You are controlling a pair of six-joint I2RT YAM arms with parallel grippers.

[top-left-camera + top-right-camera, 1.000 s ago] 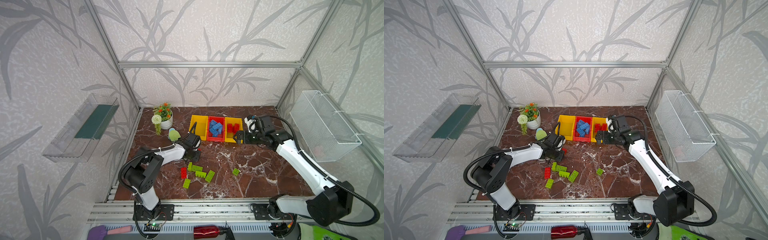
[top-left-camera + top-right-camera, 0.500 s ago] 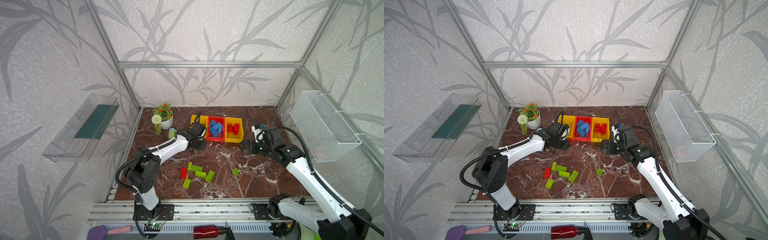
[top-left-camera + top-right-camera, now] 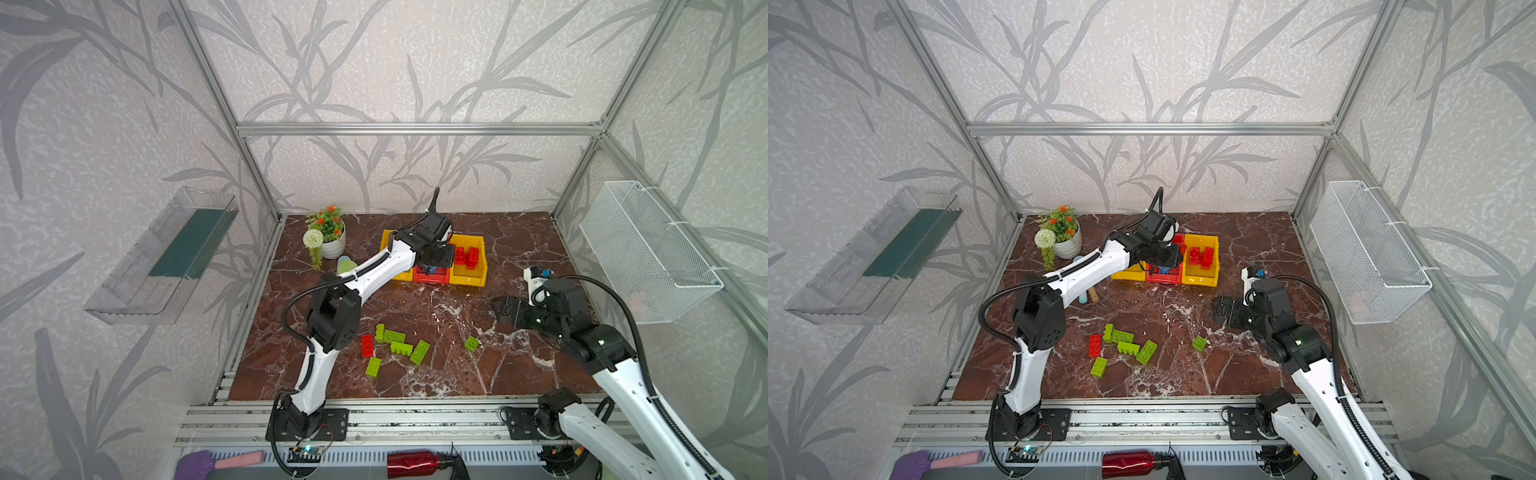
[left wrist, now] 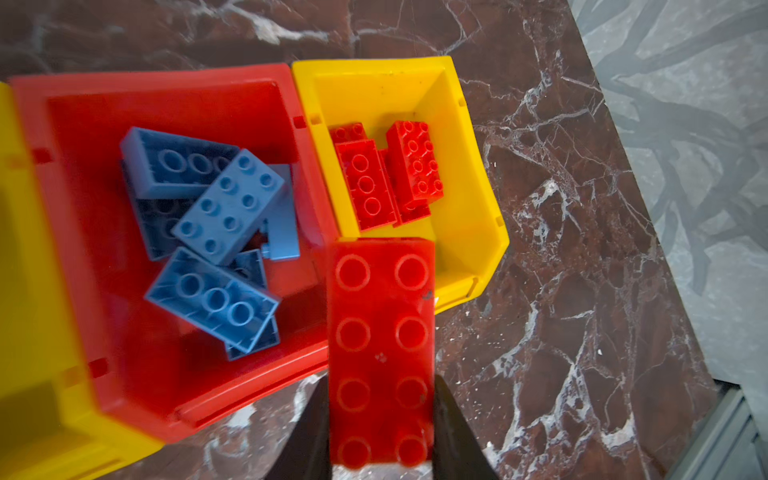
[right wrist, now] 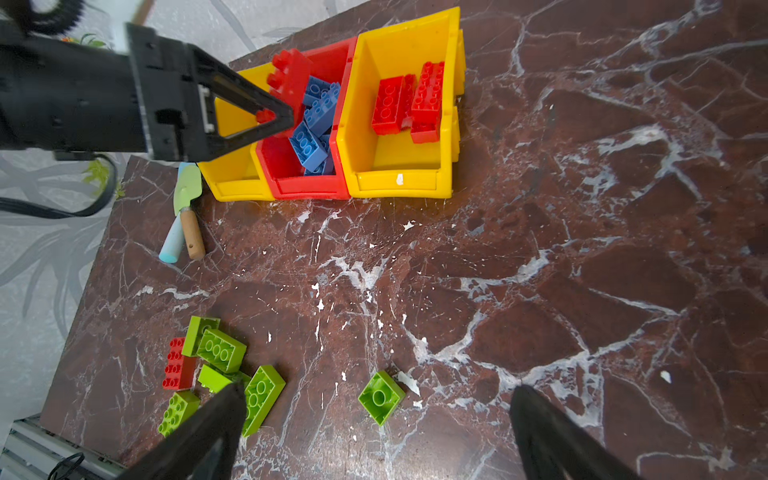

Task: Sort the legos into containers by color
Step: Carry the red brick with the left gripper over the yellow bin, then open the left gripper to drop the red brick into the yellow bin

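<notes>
My left gripper (image 4: 380, 415) is shut on a red lego (image 4: 381, 349) and holds it above the front edge of the containers, where the red bin (image 4: 166, 99) meets the right yellow bin (image 4: 469, 174). Blue legos (image 4: 226, 208) lie in the red bin and red legos (image 4: 386, 174) in that yellow bin. The left yellow bin (image 5: 232, 183) is mostly hidden behind the arm. My right gripper (image 5: 378, 415) hangs open over the table above a small green lego (image 5: 381, 397). Several green legos (image 3: 395, 345) and one red lego (image 3: 367, 345) lie near the front.
A green trowel (image 5: 187, 199) and a pale blue stick (image 5: 171, 245) lie left of the bins. A flowerpot (image 3: 330, 232) stands at the back left. A wire basket (image 3: 648, 253) hangs on the right wall and a clear tray (image 3: 166, 257) on the left wall.
My left gripper has carried the red lego from beside the trowel to above the bins. My right gripper has drawn back from the right yellow bin toward the front right, still open.
</notes>
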